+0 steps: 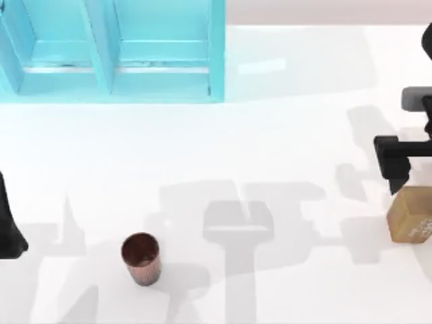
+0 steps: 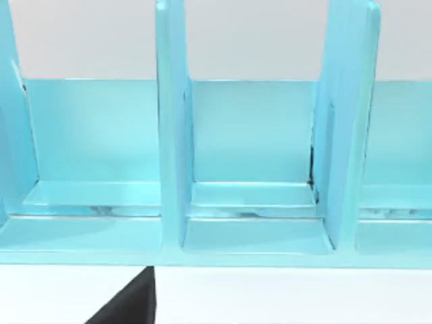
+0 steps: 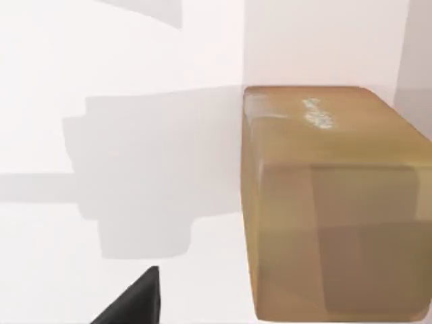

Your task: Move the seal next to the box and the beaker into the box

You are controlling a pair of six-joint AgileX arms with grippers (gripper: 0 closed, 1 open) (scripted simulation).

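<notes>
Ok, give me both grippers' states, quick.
Left gripper: parked at the table's left edge, holding nothing; open or shut cannot be told.
Right gripper: by the seal at the right edge, not gripping it; cannot be told either.

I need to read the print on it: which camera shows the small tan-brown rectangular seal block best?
The right wrist view: the tan-brown seal block looms close, white marks visible on one face. The top view shows it small at the table's right edge, below the right gripper.
</notes>
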